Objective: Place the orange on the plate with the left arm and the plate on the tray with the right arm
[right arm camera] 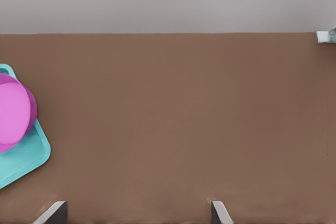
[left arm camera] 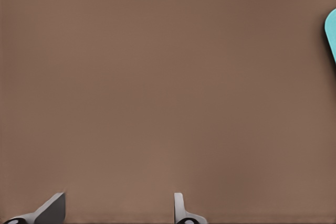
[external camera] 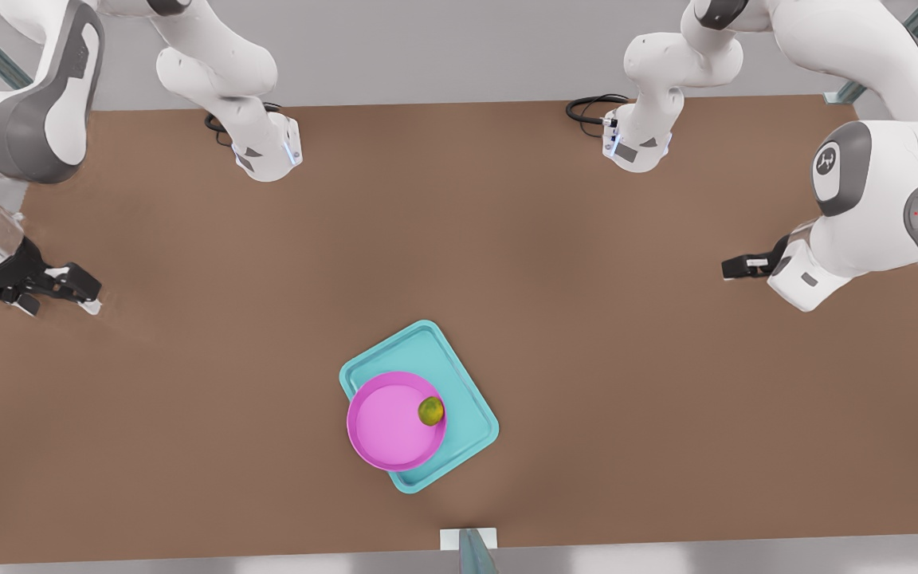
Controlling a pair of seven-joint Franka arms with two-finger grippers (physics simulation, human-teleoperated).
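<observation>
The plate (external camera: 390, 422) and tray (external camera: 465, 399) look like smooth, matt plastic. The orange (external camera: 430, 410) has rough, dull skin. The table (external camera: 459, 239) is flat matt brown.

Both end effectors (external camera: 68, 285) (external camera: 734, 267) hang spread-fingered, far apart

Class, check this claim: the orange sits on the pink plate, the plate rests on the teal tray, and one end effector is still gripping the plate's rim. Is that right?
Not quite. The orange sits on the plate, and the plate rests on the tray, but no end effector grips the rim. The front view shows both arms drawn back to the table's sides, well away from the plate.
</observation>
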